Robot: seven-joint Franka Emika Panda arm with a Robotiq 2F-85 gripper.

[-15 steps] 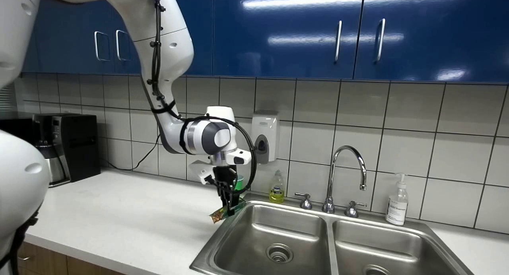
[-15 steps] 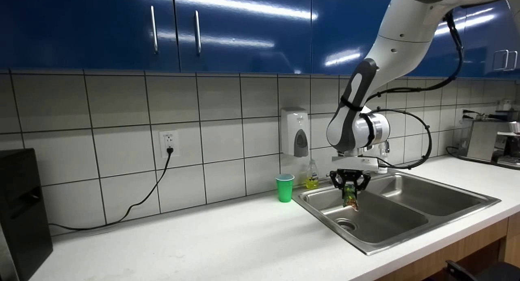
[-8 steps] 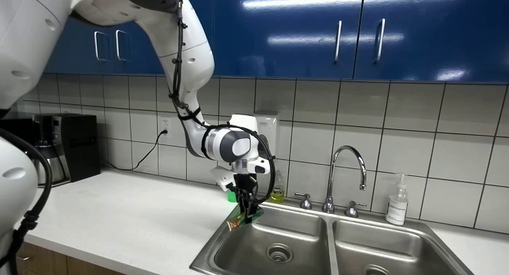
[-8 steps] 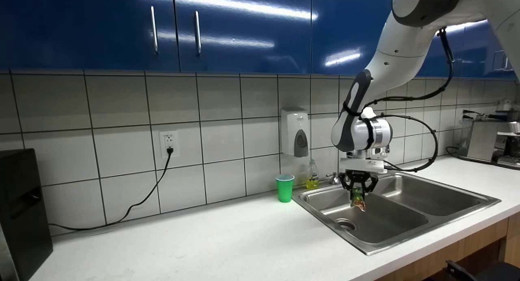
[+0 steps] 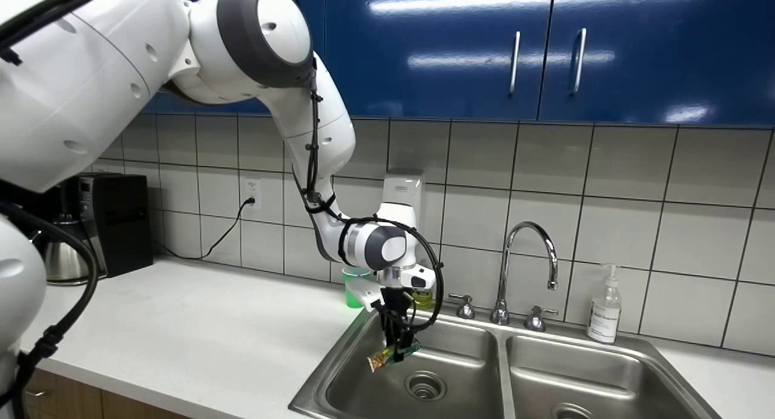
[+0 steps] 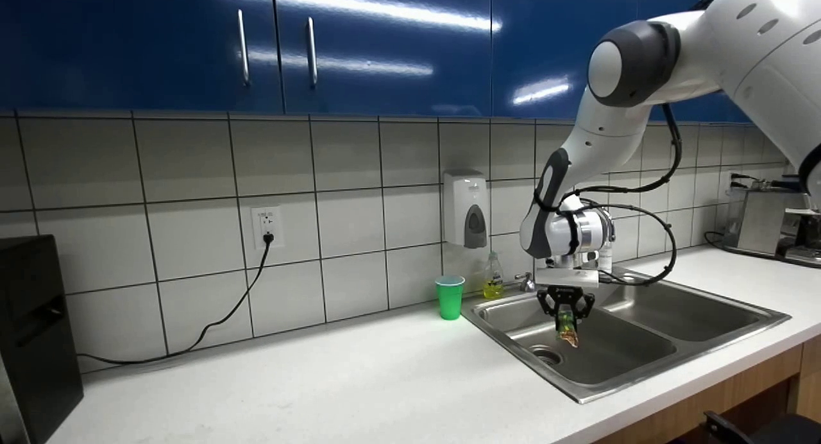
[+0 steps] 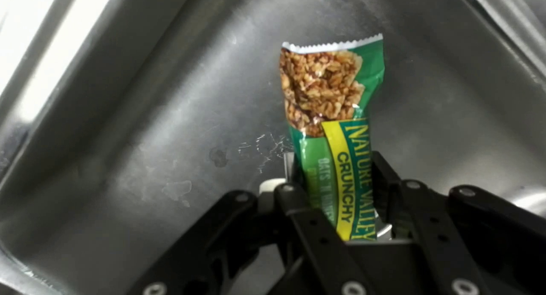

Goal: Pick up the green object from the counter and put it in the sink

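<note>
The green object is a flat green granola-bar packet (image 7: 337, 158) with a yellow band. It also shows in both exterior views (image 5: 380, 359) (image 6: 567, 333). My gripper (image 7: 335, 171) is shut on the packet, with one finger at each long side, and its far end sticks out past the fingertips. The gripper (image 5: 397, 353) holds it tilted above the sink (image 5: 460, 370), over the basin nearest the white counter (image 5: 181, 322). In the wrist view the steel basin (image 7: 149, 158) fills the background. The packet's near end is hidden by the gripper.
The curved chrome faucet (image 5: 504, 273) and its handles stand behind the basins. A green cup (image 6: 449, 301) and a yellow dish-soap bottle (image 6: 493, 280) stand by the sink's back corner. A wall dispenser (image 6: 462, 206) hangs above. A pump bottle (image 5: 604, 319) stands at the sink's far end.
In both exterior views the gripper has moved right and down with the packet in it. It has come from near the sink's edge to over the basin, lower than before.
</note>
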